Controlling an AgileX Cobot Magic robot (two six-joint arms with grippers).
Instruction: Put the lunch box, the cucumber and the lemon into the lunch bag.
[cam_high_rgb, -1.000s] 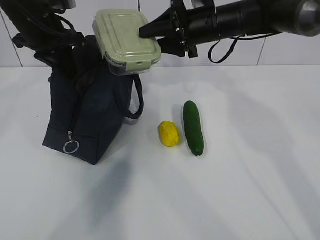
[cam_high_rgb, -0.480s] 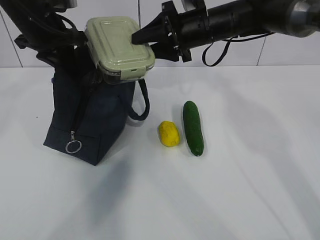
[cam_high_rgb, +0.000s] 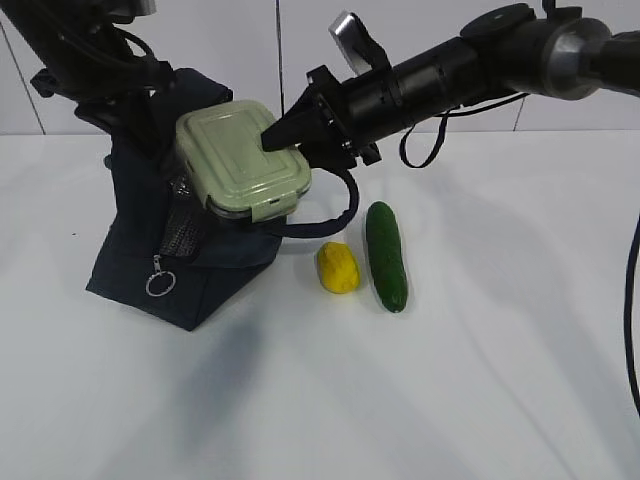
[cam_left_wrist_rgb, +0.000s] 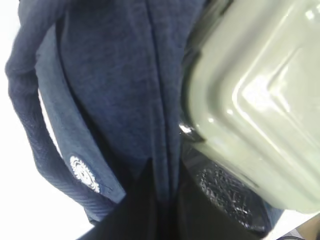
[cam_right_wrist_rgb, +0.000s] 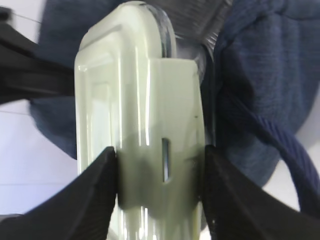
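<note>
The lunch box, with its sage-green lid, is tilted and sits partly in the open mouth of the navy lunch bag. My right gripper is shut on the box's end; the right wrist view shows the box between both fingers, with bag fabric beside it. My left gripper is shut on the bag's upper edge; the left wrist view shows the gripper pinching a fold of the bag, next to the box. The lemon and the cucumber lie side by side on the table, right of the bag.
One bag handle loops out toward the lemon. A silver ring pull hangs on the bag's front. The white table meets a tiled wall behind.
My right gripper has carried the lunch box down and left, from above the bag into its mouth. The bag has spread, and its handle has swung out to the right.
</note>
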